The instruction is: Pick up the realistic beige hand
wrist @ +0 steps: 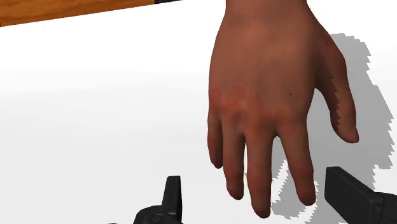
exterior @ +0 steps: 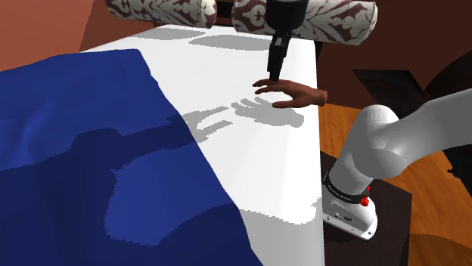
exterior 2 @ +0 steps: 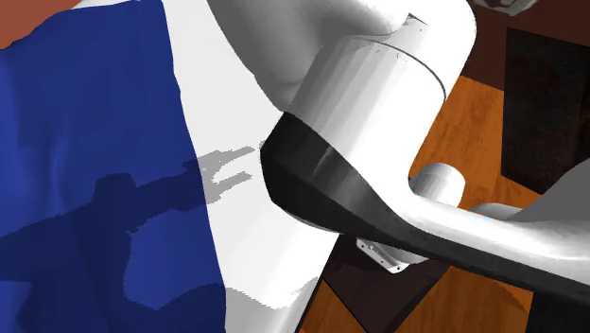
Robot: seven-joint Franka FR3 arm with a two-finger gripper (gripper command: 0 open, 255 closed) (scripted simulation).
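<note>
A lifelike hand model (exterior: 291, 92), reddish brown in colour, lies palm down on the white bed (exterior: 249, 162) close to its edge toward the shoulder view's right. My black gripper (exterior: 275, 76) hangs just above its fingertips. In the wrist view the hand (wrist: 270, 89) stretches away from the gripper (wrist: 264, 191) and its fingers reach down between my two black fingers (wrist: 348, 191). The fingers stand wide apart and touch nothing. The hand's shadow falls on the sheet beside it.
A dark blue blanket (exterior: 91, 166) covers the bed's left part in the shoulder view. Two patterned bolster pillows (exterior: 333, 19) lie at the head of the bed. Orange wooden floor (exterior: 340, 128) runs beside the bed. My arm (exterior 2: 378, 142) takes up much of the second exterior view.
</note>
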